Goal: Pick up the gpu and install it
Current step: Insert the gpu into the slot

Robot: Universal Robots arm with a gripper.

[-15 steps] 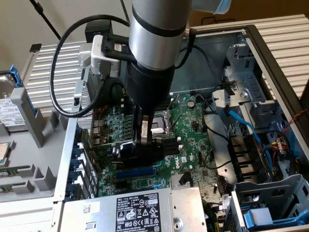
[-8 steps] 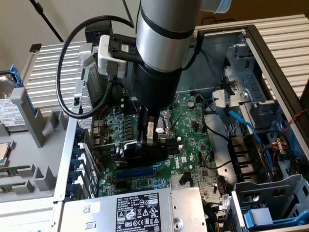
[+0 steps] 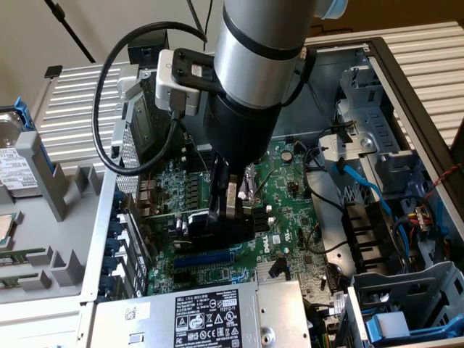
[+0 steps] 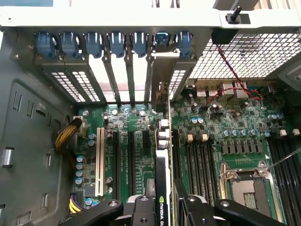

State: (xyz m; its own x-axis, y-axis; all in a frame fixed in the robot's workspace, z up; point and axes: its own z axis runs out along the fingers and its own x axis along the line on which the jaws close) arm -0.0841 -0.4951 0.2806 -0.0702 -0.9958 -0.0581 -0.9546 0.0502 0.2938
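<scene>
The gpu stands on edge inside the open computer case, a green board with a black shroud, low over the motherboard expansion slots. My gripper reaches straight down and is shut on its upper edge. In the wrist view the gpu runs edge-on away from my gripper, with one black finger on each side. Its silver bracket end reaches the rear slot openings. Whether the card's lower edge sits in a slot I cannot tell.
A white slot and black slots lie beside the card, with the processor socket on its other side. Blue retainer clips line the rear wall. The power supply, drive cage and loose cables crowd the case.
</scene>
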